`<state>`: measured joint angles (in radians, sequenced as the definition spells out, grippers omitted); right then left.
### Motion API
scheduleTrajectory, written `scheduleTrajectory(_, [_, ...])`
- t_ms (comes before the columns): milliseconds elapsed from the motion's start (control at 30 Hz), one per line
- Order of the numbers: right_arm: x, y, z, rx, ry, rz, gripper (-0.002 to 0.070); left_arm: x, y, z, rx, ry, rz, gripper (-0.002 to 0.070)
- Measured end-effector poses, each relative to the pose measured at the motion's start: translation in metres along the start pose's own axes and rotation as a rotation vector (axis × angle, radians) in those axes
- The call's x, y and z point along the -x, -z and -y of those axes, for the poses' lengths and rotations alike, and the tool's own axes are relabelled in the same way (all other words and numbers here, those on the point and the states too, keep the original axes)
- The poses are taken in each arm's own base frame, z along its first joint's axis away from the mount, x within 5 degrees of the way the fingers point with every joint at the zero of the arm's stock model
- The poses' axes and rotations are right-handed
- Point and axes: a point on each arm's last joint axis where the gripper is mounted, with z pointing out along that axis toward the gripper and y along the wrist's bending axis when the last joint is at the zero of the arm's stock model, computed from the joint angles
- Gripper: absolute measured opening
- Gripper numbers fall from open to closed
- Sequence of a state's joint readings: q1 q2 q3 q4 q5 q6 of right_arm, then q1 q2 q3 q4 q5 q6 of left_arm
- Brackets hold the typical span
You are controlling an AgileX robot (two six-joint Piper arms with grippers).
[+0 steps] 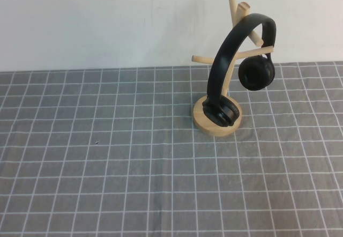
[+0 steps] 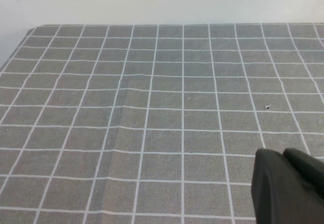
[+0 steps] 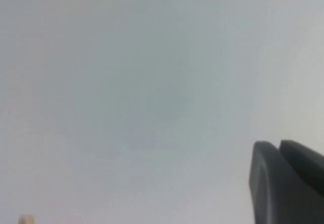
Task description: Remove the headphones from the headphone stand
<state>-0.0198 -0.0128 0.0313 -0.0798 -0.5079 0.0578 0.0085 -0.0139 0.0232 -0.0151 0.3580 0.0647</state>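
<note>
On the headphone stand [image 1: 231, 60] hang the headphones [image 1: 242, 60] — headband up; left gripper [image 2: 289, 186], right gripper [image 3: 288, 181] aside.

The headphones [image 1: 236, 60] are matte black all over, headband and both earcups alike. The headphone stand [image 1: 217, 120] is pale, light-yellow wood from its pegs to its base. The tablecloth [image 1: 107, 167] is mid grey, crossed by thin white lines in a square grid. The wall [image 1: 107, 22] behind is plain white. The left gripper [image 2: 289, 186] and right gripper [image 3: 286, 181] are black.
</note>
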Motion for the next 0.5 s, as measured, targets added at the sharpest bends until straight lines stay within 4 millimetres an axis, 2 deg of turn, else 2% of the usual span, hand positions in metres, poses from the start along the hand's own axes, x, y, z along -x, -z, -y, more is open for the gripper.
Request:
scheduleTrajectory(133, [0.024,0.003,0.001,0.007,-0.115,0.265,-0.0008,0.0,0.0,0.0,0.0,0.0,0.0,-0.0004])
scheduleTrajectory(267, [0.051,0.002,0.0,0.049,-0.222,0.407,-0.0008,0.0,0.0,0.0,0.0,0.0,0.0,-0.0004])
scheduleTrajectory(367, [0.09,-0.008,-0.003,0.088,-0.191,0.429,-0.0008,0.0,0.0,0.0,0.0,0.0,0.0,-0.0004])
scheduleTrajectory(500, [0.155,-0.023,-0.002,0.081,-0.175,0.341,-0.0008,0.0,0.0,0.0,0.0,0.0,0.0,-0.0004])
